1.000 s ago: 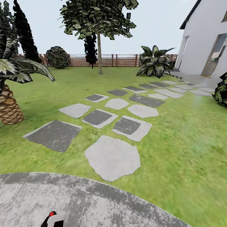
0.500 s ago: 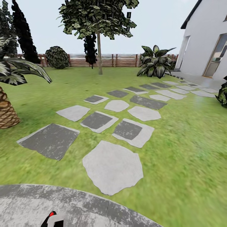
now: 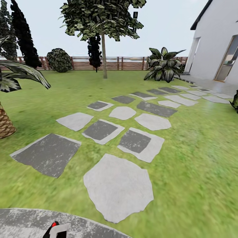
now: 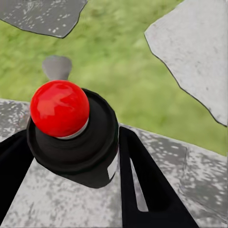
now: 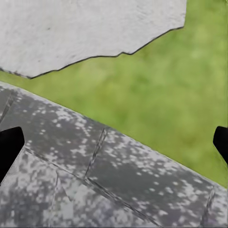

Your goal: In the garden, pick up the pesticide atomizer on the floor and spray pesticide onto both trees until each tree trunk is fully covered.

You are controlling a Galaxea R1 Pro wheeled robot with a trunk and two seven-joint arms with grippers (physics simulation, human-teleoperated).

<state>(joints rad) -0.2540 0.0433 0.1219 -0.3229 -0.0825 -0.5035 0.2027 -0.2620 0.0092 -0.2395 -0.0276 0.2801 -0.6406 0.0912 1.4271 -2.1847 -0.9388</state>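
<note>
Facing the garden lawn (image 3: 198,158), its stepping stones (image 3: 118,188) and one slim-trunked tree (image 3: 104,56), I carry the pesticide atomizer (image 4: 71,130) pinched in my left gripper (image 4: 71,190) above the mottled floor (image 4: 190,175), my right gripper (image 5: 114,142) spread wide.

My surroundings: home back garden. Green lawn (image 3: 198,148), grey stepping stones (image 3: 118,186) mid-frame, brown slat fence (image 3: 125,62) across top, slim-trunked tree (image 3: 104,49) top centre, white house wall (image 3: 215,43) upper right, palm (image 3: 5,122) at left edge.
</note>
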